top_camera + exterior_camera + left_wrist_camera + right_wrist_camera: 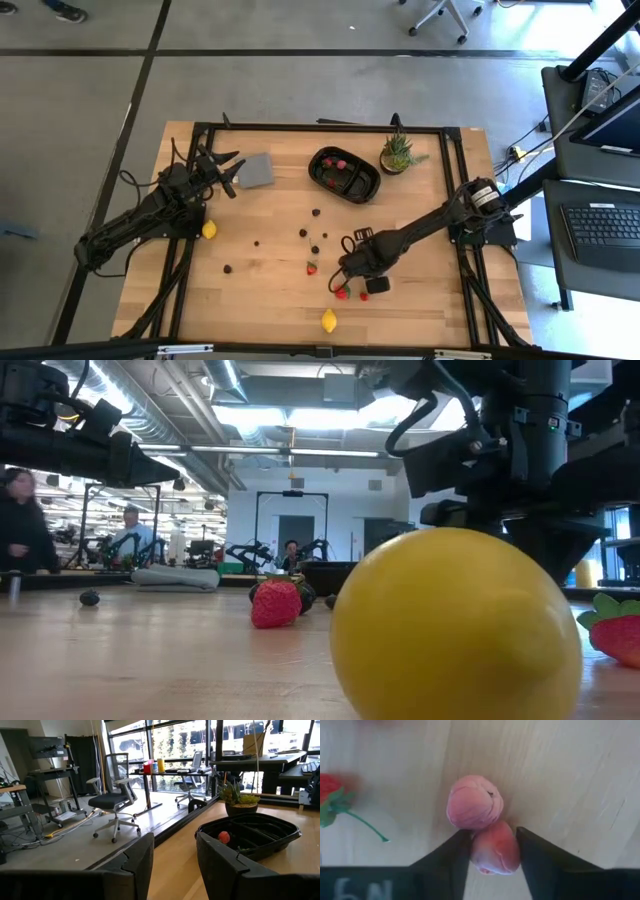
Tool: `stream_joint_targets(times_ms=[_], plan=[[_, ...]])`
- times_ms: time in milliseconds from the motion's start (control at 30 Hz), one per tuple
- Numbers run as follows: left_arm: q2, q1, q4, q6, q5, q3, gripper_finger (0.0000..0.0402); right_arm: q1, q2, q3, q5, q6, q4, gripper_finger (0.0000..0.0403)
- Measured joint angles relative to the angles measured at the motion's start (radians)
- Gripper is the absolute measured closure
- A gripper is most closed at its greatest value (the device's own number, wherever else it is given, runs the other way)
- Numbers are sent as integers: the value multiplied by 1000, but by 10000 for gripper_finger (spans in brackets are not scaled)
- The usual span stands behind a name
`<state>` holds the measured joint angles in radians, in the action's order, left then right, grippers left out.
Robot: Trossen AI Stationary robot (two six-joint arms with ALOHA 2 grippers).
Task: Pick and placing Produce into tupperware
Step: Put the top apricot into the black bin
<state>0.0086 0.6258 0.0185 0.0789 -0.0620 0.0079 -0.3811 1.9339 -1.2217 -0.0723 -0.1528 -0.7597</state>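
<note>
Two small pink-red toy fruits sit right at the right gripper [492, 851], and its dark fingers [451, 857] are pressed against both sides of the nearer pink-red piece [494, 850], while the rounder pink one [474, 802] touches it just beyond the fingertips. From above, that right gripper [345, 281] is down on the wooden desk [260, 300], on the near side of the black glossy oval two-compartment tray [345, 173] and well apart from it. The tray has a few red pieces in it already, next to the spiky green potted plant [398, 154]. Loose dark berry bits [303, 232] are scattered between the tray and the right gripper, plus a red strawberry [311, 268] close by. One yellow lemon [328, 320] lies near the desk's front edge, another yellow lemon [209, 229] by the left arm. The left gripper [228, 168] hovers beside a flat grey square piece [256, 171], off to the tray's side, fingers [135, 862] a bit apart with nothing between them.
</note>
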Motion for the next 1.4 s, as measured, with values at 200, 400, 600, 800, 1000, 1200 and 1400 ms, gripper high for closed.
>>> stream_joint_targets(times_ms=[200,400,600,800,1000,1200,1400], plan=[[0,0,0,0,0,0,261,44,1,-20,-19,2,-70,330],[0,0,0,1,0,0,261,161,2,-120,-153,29,-194,324],[0,0,0,2,0,0,261,329,2,-262,-228,189,-172,318],[0,0,0,2,0,0,261,509,0,-332,-224,294,-28,316],[0,0,0,2,0,0,261,654,0,-261,0,290,73,316],[0,0,0,2,0,0,261,691,0,-227,42,250,79,312],[0,0,0,2,0,0,261,691,0,-227,-28,210,85,270]])
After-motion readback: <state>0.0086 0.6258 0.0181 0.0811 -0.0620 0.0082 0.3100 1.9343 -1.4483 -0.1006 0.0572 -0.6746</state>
